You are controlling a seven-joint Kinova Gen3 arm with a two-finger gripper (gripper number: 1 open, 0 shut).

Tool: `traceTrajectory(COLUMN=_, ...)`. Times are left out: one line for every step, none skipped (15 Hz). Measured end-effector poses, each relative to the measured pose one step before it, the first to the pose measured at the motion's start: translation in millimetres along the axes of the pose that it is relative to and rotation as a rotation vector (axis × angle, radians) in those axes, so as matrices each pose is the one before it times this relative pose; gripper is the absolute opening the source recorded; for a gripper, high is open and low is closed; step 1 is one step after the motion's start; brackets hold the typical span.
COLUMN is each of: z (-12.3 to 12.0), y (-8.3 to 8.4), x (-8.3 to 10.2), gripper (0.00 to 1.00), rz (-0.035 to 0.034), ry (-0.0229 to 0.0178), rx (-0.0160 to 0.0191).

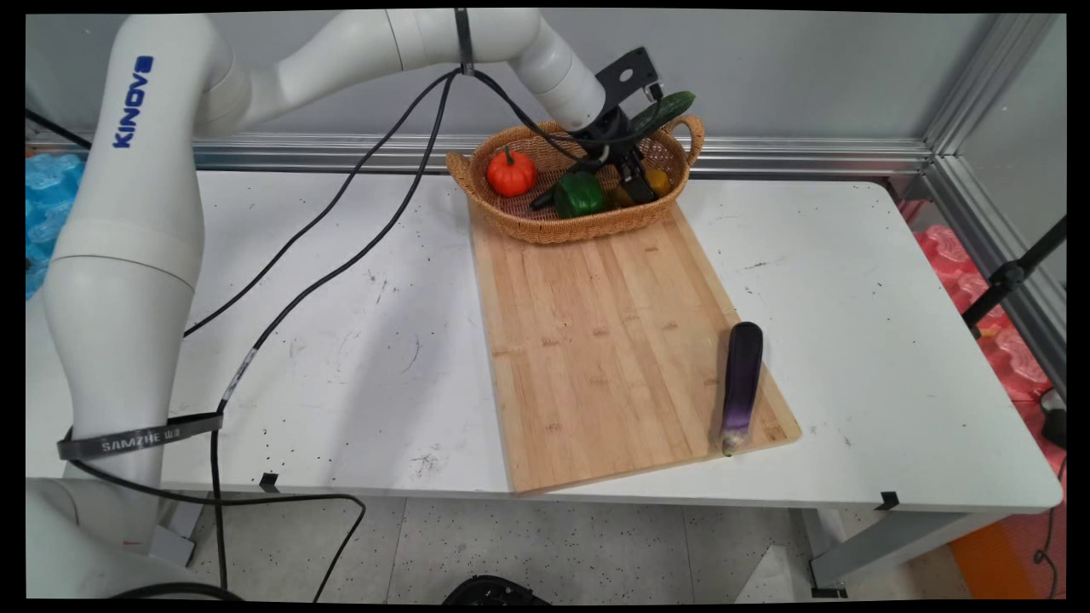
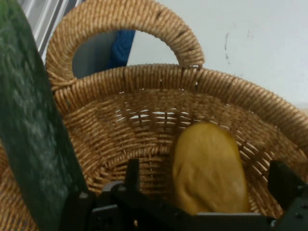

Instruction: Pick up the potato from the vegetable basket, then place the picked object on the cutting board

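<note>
- Reaching into the wicker basket (image 1: 511, 223), the tool (image 2: 207, 192) stands wide around a yellow potato-like vegetable (image 2: 209, 168), fingers (image 2: 284, 180) apart from it.
- Vegetable looks light, smooth, rounded; grip across its middle.
- A cucumber (image 2: 29, 144) leans just beside.

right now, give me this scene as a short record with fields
gripper: open, down inside the basket, fingers either side of the yellow vegetable
in basket: small pumpkin, green pepper, cucumber leaning on the far rim
board: wooden cutting board on the white table, basket at its far end
on board: eggplant near the right edge, apart from the basket
</note>
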Motion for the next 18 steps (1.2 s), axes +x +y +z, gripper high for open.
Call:
traceTrajectory(z=1.50, y=-0.03, x=-0.36, gripper=1.00, rz=0.00219, ry=0.00120, rx=0.00090)
traceTrajectory(z=1.70, y=0.11, x=-0.37, gripper=1.00, rz=0.00272, ry=0.00089, rx=0.00078)
traceTrajectory(z=1.47, y=0.12, x=-0.41, gripper=1.00, rz=0.00227, ry=0.00098, rx=0.00097)
traceTrajectory(z=1.30, y=0.21, x=-0.20, gripper=1.00, rz=0.00175, ry=0.00092, rx=0.00043)
traceTrajectory(z=1.37, y=0.35, x=-0.33, gripper=1.00, rz=0.00184, ry=0.00058, rx=-0.00013)
traceTrajectory(z=0.65, y=0.22, x=-0.11, gripper=0.00, rz=0.00090, ry=0.00044, rx=-0.00017)
traceTrajectory(z=0.91, y=0.28, x=-0.23, gripper=0.00, rz=0.00095, ry=0.00074, rx=-0.00035)
traceTrajectory(z=0.75, y=0.44, x=-0.10, gripper=0.00, rz=0.00151, ry=0.00011, rx=-0.00089)
traceTrajectory(z=0.42, y=0.35, x=0.15, gripper=0.00, rz=0.00098, ry=0.00026, rx=-0.00070)
traceTrajectory(z=0.17, y=0.42, x=0.34, gripper=0.00, rz=0.00054, ry=0.00050, rx=-0.00080)
traceTrajectory(z=-0.46, y=0.37, x=0.79, gripper=0.00, rz=-0.00013, ry=0.00121, rx=-0.00039)
traceTrajectory(z=-0.65, y=0.25, x=1.00, gripper=0.00, rz=-0.00018, ry=0.00130, rx=-0.00006)
traceTrajectory(z=-1.47, y=0.24, x=1.78, gripper=0.00, rz=0.00025, ry=0.00233, rx=0.00076)
traceTrajectory(z=-2.21, y=0.20, x=2.71, gripper=0.00, rz=0.00001, ry=0.00351, rx=0.00135)
traceTrajectory(z=-3.81, y=0.24, x=4.06, gripper=0.00, rz=-0.00023, ry=0.00490, rx=0.00283)
traceTrajectory(z=-4.51, y=0.37, x=4.10, gripper=0.00, rz=-0.00034, ry=0.00411, rx=0.00315)
traceTrajectory(z=-5.84, y=0.98, x=5.61, gripper=0.00, rz=0.00075, ry=0.00432, rx=0.00312)
traceTrajectory(z=-3.95, y=1.04, x=3.64, gripper=0.00, rz=0.00028, ry=0.00233, rx=0.00137)
